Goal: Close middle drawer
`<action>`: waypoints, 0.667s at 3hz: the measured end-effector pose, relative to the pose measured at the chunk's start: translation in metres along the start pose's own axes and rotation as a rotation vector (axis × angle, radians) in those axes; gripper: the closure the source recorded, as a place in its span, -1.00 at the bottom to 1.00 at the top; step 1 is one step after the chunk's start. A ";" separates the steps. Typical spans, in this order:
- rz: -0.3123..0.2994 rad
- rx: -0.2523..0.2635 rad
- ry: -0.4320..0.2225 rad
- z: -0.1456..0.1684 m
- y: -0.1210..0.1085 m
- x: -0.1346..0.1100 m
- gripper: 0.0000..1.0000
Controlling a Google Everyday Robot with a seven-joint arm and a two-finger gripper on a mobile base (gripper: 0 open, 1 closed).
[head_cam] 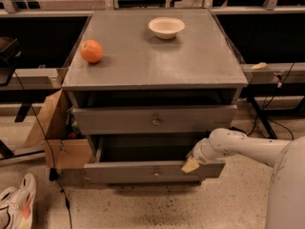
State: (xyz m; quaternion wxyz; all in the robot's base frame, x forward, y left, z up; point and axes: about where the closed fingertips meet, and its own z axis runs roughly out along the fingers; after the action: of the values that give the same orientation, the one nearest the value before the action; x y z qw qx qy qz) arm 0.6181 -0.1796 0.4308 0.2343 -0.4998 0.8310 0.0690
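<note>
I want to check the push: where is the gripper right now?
The gripper sits low and right in the camera view, at the right end of the front panel of the open middle drawer, just below the taller drawer.
</note>
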 end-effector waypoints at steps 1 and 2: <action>-0.001 0.010 -0.009 -0.002 -0.001 -0.002 0.21; -0.001 0.019 -0.018 -0.003 -0.001 -0.005 -0.25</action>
State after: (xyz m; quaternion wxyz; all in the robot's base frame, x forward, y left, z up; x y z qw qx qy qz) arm 0.6198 -0.1773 0.4358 0.2462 -0.4974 0.8292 0.0655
